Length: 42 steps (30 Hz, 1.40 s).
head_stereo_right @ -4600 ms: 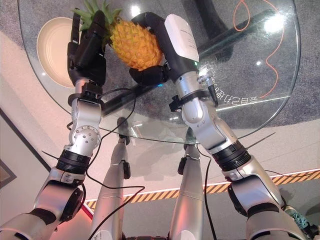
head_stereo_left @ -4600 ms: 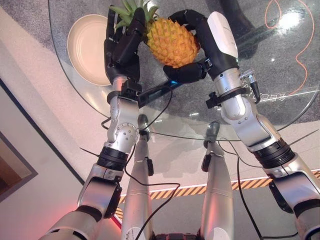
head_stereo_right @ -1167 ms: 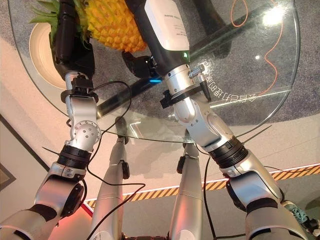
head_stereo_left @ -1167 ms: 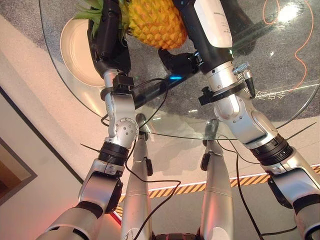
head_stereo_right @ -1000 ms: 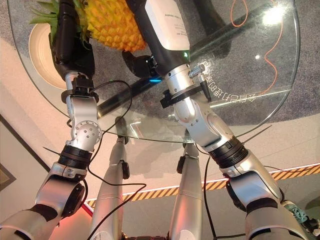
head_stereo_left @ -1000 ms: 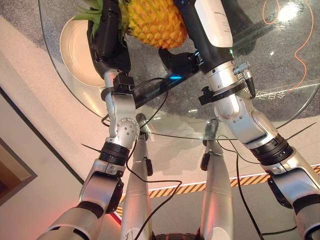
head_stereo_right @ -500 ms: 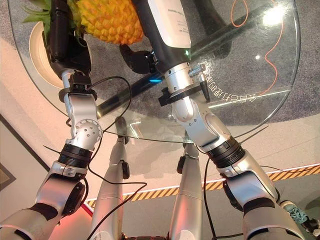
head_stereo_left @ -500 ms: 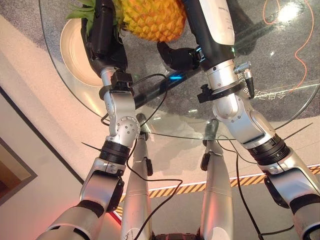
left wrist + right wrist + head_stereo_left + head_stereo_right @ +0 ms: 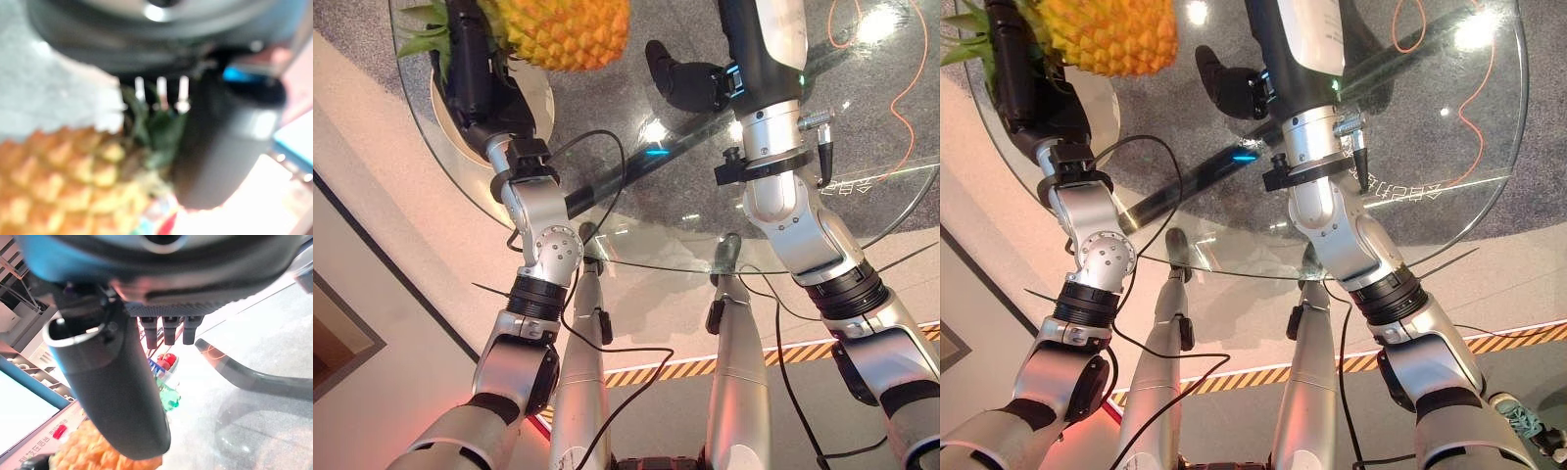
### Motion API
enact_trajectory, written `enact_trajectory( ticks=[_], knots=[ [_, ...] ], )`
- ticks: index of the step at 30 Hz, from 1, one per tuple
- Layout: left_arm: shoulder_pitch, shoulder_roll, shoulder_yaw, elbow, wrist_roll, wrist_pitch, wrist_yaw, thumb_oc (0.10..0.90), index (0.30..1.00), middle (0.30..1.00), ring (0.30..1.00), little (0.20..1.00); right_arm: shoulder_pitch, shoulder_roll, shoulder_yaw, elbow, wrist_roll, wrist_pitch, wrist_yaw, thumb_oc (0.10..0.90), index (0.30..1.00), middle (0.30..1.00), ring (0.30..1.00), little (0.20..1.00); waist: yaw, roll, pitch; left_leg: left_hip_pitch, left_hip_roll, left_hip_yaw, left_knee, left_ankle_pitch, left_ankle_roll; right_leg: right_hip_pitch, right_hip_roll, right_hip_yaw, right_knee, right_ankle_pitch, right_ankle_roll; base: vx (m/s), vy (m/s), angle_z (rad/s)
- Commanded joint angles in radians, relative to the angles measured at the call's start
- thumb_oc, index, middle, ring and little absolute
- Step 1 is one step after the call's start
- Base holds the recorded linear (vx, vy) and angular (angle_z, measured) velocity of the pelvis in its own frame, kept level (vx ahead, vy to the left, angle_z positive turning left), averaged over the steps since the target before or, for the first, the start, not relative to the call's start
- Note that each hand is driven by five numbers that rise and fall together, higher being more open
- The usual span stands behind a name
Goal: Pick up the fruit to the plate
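Note:
The pineapple (image 9: 563, 29) hangs over the cream plate (image 9: 540, 98) at the glass table's far left, cut off by the top edge. My left hand (image 9: 475, 78) is at its leafy end; in the left wrist view the thumb (image 9: 215, 147) presses against the green leaves beside the fruit (image 9: 58, 181). My right hand (image 9: 690, 83) stands to the right of the pineapple, apart from it, thumb pointing towards it. In the right wrist view its fingers are straight, with nothing between them and the thumb (image 9: 117, 396).
The round glass table (image 9: 862, 230) spans the view, with a dark support bar (image 9: 607, 186) under it. An orange cable (image 9: 901, 88) loops on the table at the far right.
The pineapple has moved left with my left hand, over the plate. My right hand has let go of it and now stands clear on its right.

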Motion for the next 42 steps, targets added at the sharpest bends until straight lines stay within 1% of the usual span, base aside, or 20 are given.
enact_trajectory(
  ticks=[1, 5, 10, 13, 15, 17, 18, 19, 21, 22, 23, 27, 29, 32, 34, 36, 37, 39, 40, 42],
  knots=[
    [-0.131, 0.043, 0.022, -0.131, 0.171, -0.150, 0.003, 0.100, 0.300, 0.300, 0.300, 0.200, -0.123, 0.020, -0.035, -0.052, -0.009, -0.057, -0.070, 0.800, 0.900, 0.900, 0.900, 0.900, 0.029, -0.044, -0.024, 0.016, 0.006, -0.017, 0.060, -0.091, -0.020, 0.076, 0.045, -0.037, -0.219, 0.180, -0.014, 0.00, 0.000, 0.00],
    [-0.131, 0.043, 0.028, -0.147, 0.242, -0.171, 0.060, 0.100, 0.300, 0.300, 0.300, 0.200, -0.119, 0.022, -0.038, -0.050, -0.009, -0.052, -0.076, 0.800, 0.900, 0.900, 0.900, 0.900, 0.031, -0.046, -0.024, 0.015, 0.006, -0.019, 0.061, -0.091, -0.020, 0.076, 0.046, -0.037, -0.218, 0.178, -0.015, 0.00, 0.000, 0.00],
    [-0.131, 0.055, 0.034, -0.153, 0.332, -0.167, 0.117, 0.100, 0.300, 0.300, 0.300, 0.200, -0.112, 0.018, -0.044, -0.047, 0.002, -0.032, -0.098, 0.800, 0.900, 0.900, 0.900, 0.900, 0.031, -0.045, -0.024, 0.017, 0.006, -0.020, 0.057, -0.091, -0.020, 0.077, 0.049, -0.036, -0.219, 0.176, -0.016, 0.00, 0.000, 0.00],
    [-0.125, 0.066, 0.041, -0.152, 0.383, -0.160, 0.153, 0.100, 0.300, 0.300, 0.300, 0.200, -0.096, 0.016, -0.056, -0.030, 0.024, -0.026, -0.132, 0.800, 0.900, 0.900, 0.900, 0.900, 0.031, -0.044, -0.024, 0.015, 0.007, -0.020, 0.059, -0.092, -0.023, 0.076, 0.049, -0.034, -0.217, 0.174, -0.017, 0.00, 0.000, 0.00],
    [-0.125, 0.066, 0.040, -0.154, 0.390, -0.159, 0.161, 0.100, 0.300, 0.300, 0.300, 0.200, -0.095, 0.016, -0.056, -0.028, 0.027, -0.027, -0.136, 0.800, 0.900, 0.900, 0.900, 0.900, 0.031, -0.045, -0.024, 0.015, 0.008, -0.019, 0.060, -0.092, -0.023, 0.075, 0.049, -0.034, -0.216, 0.173, -0.017, 0.00, 0.000, 0.00],
    [-0.120, 0.084, 0.051, -0.138, 0.434, -0.158, 0.195, 0.100, 0.300, 0.300, 0.300, 0.200, -0.067, 0.015, -0.079, -0.005, 0.067, -0.024, -0.186, 0.800, 0.900, 0.900, 0.900, 0.900, 0.028, -0.044, -0.024, 0.016, 0.010, -0.018, 0.062, -0.094, -0.024, 0.076, 0.050, -0.033, -0.213, 0.169, -0.019, 0.00, 0.016, 0.00],
    [-0.114, 0.090, 0.054, -0.129, 0.453, -0.160, 0.208, 0.100, 0.300, 0.300, 0.300, 0.200, -0.051, 0.017, -0.087, 0.007, 0.073, -0.022, -0.211, 0.800, 0.900, 0.900, 0.900, 0.900, 0.028, -0.043, -0.024, 0.026, 0.012, -0.018, 0.065, -0.106, -0.026, 0.084, 0.051, -0.032, -0.207, 0.157, -0.018, -0.01, 0.033, 0.00],
    [-0.115, 0.094, 0.057, -0.121, 0.469, -0.163, 0.214, 0.100, 0.300, 0.300, 0.300, 0.200, -0.044, 0.018, -0.095, 0.016, 0.077, -0.025, -0.230, 0.800, 0.900, 0.900, 0.900, 0.900, 0.026, -0.043, -0.024, 0.017, 0.011, -0.018, 0.066, -0.097, -0.025, 0.075, 0.051, -0.031, -0.209, 0.168, -0.019, 0.00, 0.000, 0.00],
    [-0.108, 0.105, 0.065, -0.106, 0.505, -0.164, 0.230, 0.100, 0.300, 0.300, 0.300, 0.200, -0.017, 0.019, -0.117, 0.036, 0.090, -0.037, -0.265, 0.800, 0.900, 0.900, 0.900, 0.900, 0.023, -0.046, -0.024, 0.019, 0.014, -0.017, 0.068, -0.102, -0.025, 0.076, 0.052, -0.031, -0.206, 0.164, -0.020, 0.00, 0.000, 0.00],
    [-0.106, 0.112, 0.066, -0.100, 0.521, -0.164, 0.243, 0.100, 0.300, 0.300, 0.300, 0.200, -0.005, 0.017, -0.125, 0.044, 0.102, -0.043, -0.280, 0.800, 0.900, 0.900, 0.900, 0.900, 0.022, -0.046, -0.024, 0.027, 0.015, -0.017, 0.068, -0.111, -0.026, 0.082, 0.054, -0.030, -0.203, 0.155, -0.019, 0.00, 0.000, 0.00],
    [-0.108, 0.121, 0.068, -0.093, 0.538, -0.164, 0.255, 0.100, 0.300, 0.300, 0.300, 0.200, 0.003, 0.016, -0.136, 0.053, 0.106, -0.046, -0.292, 0.800, 0.900, 0.900, 0.900, 0.900, 0.020, -0.046, -0.024, 0.020, 0.014, -0.017, 0.067, -0.101, -0.024, 0.074, 0.054, -0.029, -0.206, 0.165, -0.021, 0.00, 0.000, 0.00],
    [-0.098, 0.154, 0.081, -0.053, 0.588, -0.176, 0.297, 0.100, 0.300, 0.300, 0.300, 0.200, 0.049, 0.000, -0.171, 0.095, 0.127, -0.054, -0.355, 0.800, 0.900, 0.900, 0.900, 0.900, 0.015, -0.046, -0.024, 0.036, 0.018, -0.012, 0.068, -0.116, -0.026, 0.086, 0.057, -0.027, -0.200, 0.151, -0.021, 0.00, 0.037, -0.01],
    [-0.099, 0.168, 0.086, -0.042, 0.604, -0.179, 0.308, 0.100, 0.300, 0.300, 0.300, 0.200, 0.058, -0.011, -0.182, 0.108, 0.132, -0.048, -0.373, 0.800, 0.900, 0.900, 0.900, 0.900, 0.013, -0.047, -0.024, 0.030, 0.019, -0.011, 0.068, -0.109, -0.026, 0.081, 0.057, -0.027, -0.201, 0.158, -0.022, -0.01, 0.023, -0.01],
    [-0.090, 0.206, 0.095, -0.005, 0.627, -0.189, 0.336, 0.100, 0.300, 0.300, 0.300, 0.200, 0.095, -0.041, -0.211, 0.144, 0.180, -0.048, -0.440, 0.800, 0.900, 0.900, 0.900, 0.900, 0.009, -0.045, -0.024, 0.041, 0.022, -0.008, 0.071, -0.121, -0.028, 0.089, 0.058, -0.026, -0.195, 0.145, -0.023, 0.01, 0.041, -0.03],
    [-0.088, 0.231, 0.098, 0.024, 0.644, -0.197, 0.352, 0.100, 0.300, 0.300, 0.300, 0.200, 0.114, -0.056, -0.233, 0.171, 0.206, -0.053, -0.482, 0.800, 0.900, 0.900, 0.900, 0.900, 0.005, -0.044, -0.024, 0.038, 0.023, -0.005, 0.070, -0.115, -0.028, 0.087, 0.059, -0.024, -0.195, 0.151, -0.024, -0.01, 0.041, -0.04],
    [-0.087, 0.249, 0.099, 0.047, 0.647, -0.205, 0.374, 0.100, 0.300, 0.300, 0.300, 0.200, 0.131, -0.071, -0.252, 0.210, 0.245, -0.069, -0.517, 0.800, 0.900, 0.900, 0.900, 0.900, 0.001, -0.044, -0.024, 0.049, 0.026, -0.001, 0.069, -0.125, -0.029, 0.094, 0.060, -0.024, -0.192, 0.142, -0.024, 0.01, 0.037, -0.05],
    [-0.090, 0.261, 0.100, 0.058, 0.650, -0.210, 0.383, 0.100, 0.300, 0.300, 0.300, 0.200, 0.135, -0.078, -0.263, 0.228, 0.260, -0.074, -0.533, 0.800, 0.900, 0.900, 0.900, 0.900, 0.000, -0.045, -0.024, 0.041, 0.025, -0.001, 0.069, -0.116, -0.028, 0.087, 0.060, -0.023, -0.195, 0.151, -0.025, 0.00, 0.032, -0.06],
    [-0.094, 0.285, 0.097, 0.084, 0.658, -0.216, 0.407, 0.100, 0.300, 0.300, 0.300, 0.200, 0.147, -0.093, -0.281, 0.275, 0.288, -0.081, -0.579, 0.800, 0.900, 0.900, 0.900, 0.900, -0.002, -0.047, -0.024, 0.047, 0.026, 0.001, 0.069, -0.121, -0.030, 0.091, 0.061, -0.025, -0.195, 0.148, -0.025, -0.01, 0.011, -0.02],
    [-0.095, 0.295, 0.095, 0.098, 0.662, -0.219, 0.417, 0.100, 0.300, 0.300, 0.300, 0.200, 0.152, -0.098, -0.286, 0.295, 0.310, -0.081, -0.595, 0.800, 0.900, 0.900, 0.900, 0.900, -0.003, -0.047, -0.024, 0.053, 0.028, 0.002, 0.071, -0.130, -0.032, 0.098, 0.061, -0.026, -0.192, 0.138, -0.023, 0.00, 0.000, 0.00],
    [-0.103, 0.318, 0.093, 0.123, 0.668, -0.220, 0.432, 0.100, 0.300, 0.300, 0.300, 0.200, 0.160, -0.107, -0.306, 0.340, 0.374, -0.096, -0.627, 0.800, 0.900, 0.900, 0.900, 0.900, -0.006, -0.049, -0.024, 0.049, 0.029, 0.004, 0.071, -0.124, -0.031, 0.094, 0.062, -0.027, -0.194, 0.144, -0.026, 0.00, 0.000, 0.00]
  ],
)
